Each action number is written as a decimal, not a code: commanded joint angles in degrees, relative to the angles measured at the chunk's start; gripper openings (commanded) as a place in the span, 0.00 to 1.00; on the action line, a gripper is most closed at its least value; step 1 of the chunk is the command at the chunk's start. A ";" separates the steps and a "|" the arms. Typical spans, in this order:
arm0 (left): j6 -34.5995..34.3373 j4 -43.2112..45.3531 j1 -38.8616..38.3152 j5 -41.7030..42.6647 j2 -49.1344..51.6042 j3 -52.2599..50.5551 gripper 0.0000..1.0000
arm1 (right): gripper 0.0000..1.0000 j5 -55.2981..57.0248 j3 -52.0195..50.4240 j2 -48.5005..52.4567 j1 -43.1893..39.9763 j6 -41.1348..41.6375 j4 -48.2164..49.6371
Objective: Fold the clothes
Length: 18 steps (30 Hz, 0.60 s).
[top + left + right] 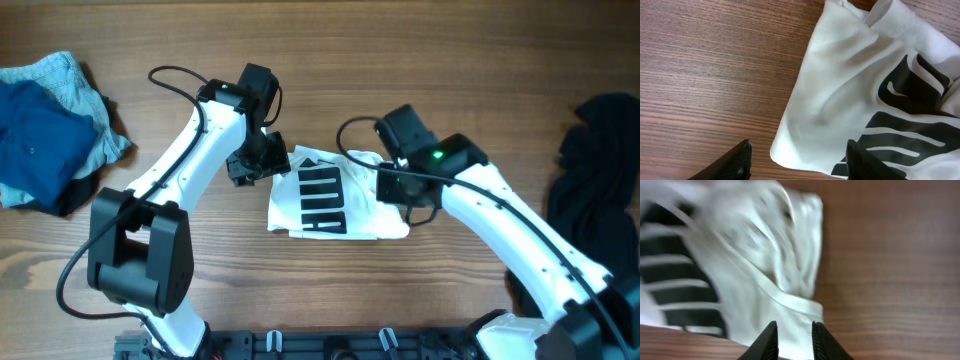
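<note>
Your left gripper has its fingers spread and empty, the white shirt's corner just ahead. Your right gripper's fingers sit nearly together over its rumpled hem, and you cannot tell whether they pinch cloth. The shirt lies on the table between both grippers, partly folded; next, probably, flatten that bunched right edge.

Shirt: middle of the table, between both grippers.
Left gripper: at the shirt's left edge.
Right gripper: over the shirt's right edge.
Garment pile: far left of the table, well apart from the shirt.
Lone garment: far right edge.
</note>
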 commanded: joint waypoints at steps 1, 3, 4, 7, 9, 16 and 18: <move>0.90 0.15 0.15 -0.74 0.33 -0.28 0.60 | 0.34 1.31 1.29 -0.20 -0.15 -2.25 5.22; 0.87 0.42 0.15 -0.72 0.33 -0.28 0.61 | 0.34 -5.77 1.29 1.66 -0.13 -10.05 12.26; 0.87 0.44 0.15 -0.72 0.33 -0.28 0.61 | 0.34 -8.59 1.29 3.45 -0.13 -10.95 14.21; 0.87 0.39 0.15 -0.72 0.33 -0.28 0.61 | 0.33 -11.45 1.27 11.15 -0.13 -10.38 17.53; 0.90 0.39 0.15 -0.74 0.33 -0.28 0.61 | 0.31 -15.06 1.27 15.04 -0.13 -10.47 20.48; 0.90 0.37 0.15 -0.74 0.33 -0.28 0.61 | 0.13 -16.96 1.27 20.24 -0.15 -9.33 24.17; 0.90 0.35 0.15 -0.72 0.33 -0.28 0.61 | 0.06 -16.92 1.27 20.22 -0.15 -9.29 23.19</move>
